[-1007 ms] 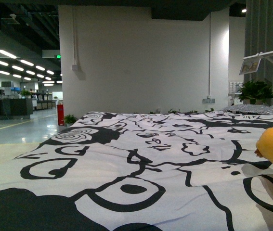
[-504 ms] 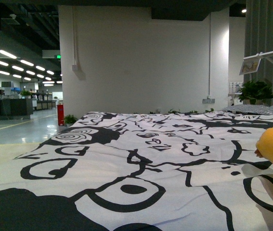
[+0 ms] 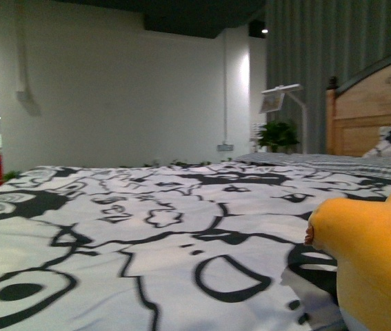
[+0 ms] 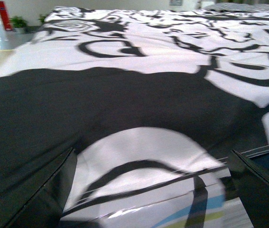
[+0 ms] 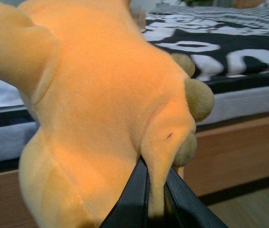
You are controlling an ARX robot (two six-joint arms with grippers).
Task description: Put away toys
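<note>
Pinching a fold of the orange-yellow plush toy (image 5: 101,95) between its two black fingers, your right gripper (image 5: 155,194) is holding the toy up beside the bed. By my judgement you are sitting partway through: the toy is grasped, but no bin or shelf is showing, so putting it away is not yet done. Your left gripper (image 4: 152,159) is hanging spread wide and empty over the black-and-white bed cover (image 4: 139,42). The right wrist view is showing the grip and the wooden bed frame (image 5: 238,152). The front view is showing only the toy's side at its right edge, a wooden headboard (image 3: 374,110), and neither gripper.
</note>
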